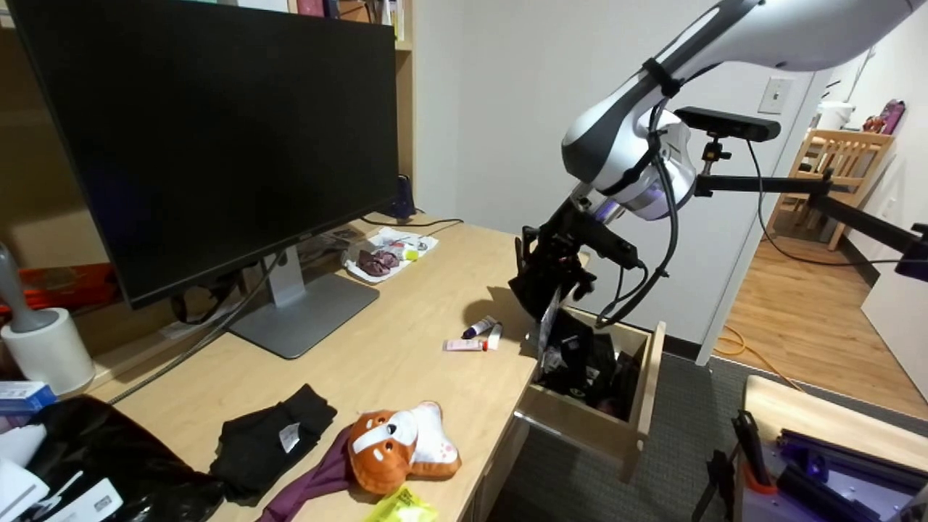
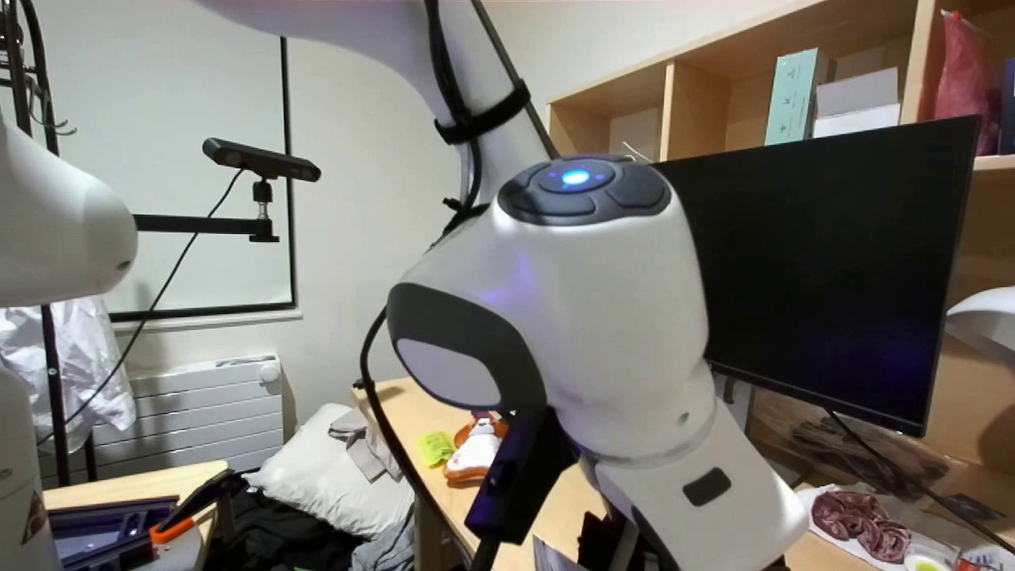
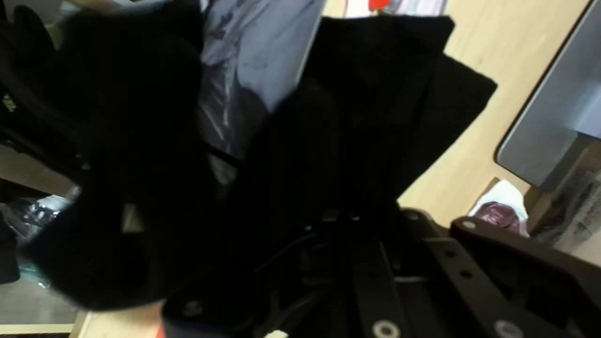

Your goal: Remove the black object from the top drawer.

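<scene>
The top drawer (image 1: 576,419), of pale wood, stands open at the desk's end in an exterior view, with several dark items inside. My gripper (image 1: 557,262) is above the drawer's desk-side edge, pointing down. The black object (image 1: 533,291) is at its fingertips, raised above the drawer and partly over the desk edge. In the wrist view the black object (image 3: 375,89) fills the middle, and the gripper (image 3: 359,218) appears shut on it; the fingertips are hidden in black. A grey clear-plastic packet (image 1: 549,326) stands upright just below, beside the black object; it also shows in the wrist view (image 3: 267,51).
Small tubes (image 1: 471,345) lie on the desk beside the drawer. A plush dog (image 1: 395,446) and flat black cloth (image 1: 272,442) lie nearer the front. A monitor (image 1: 217,130) stands on the desk, with a white tray (image 1: 428,250) beside its stand. The arm covers much of an exterior view.
</scene>
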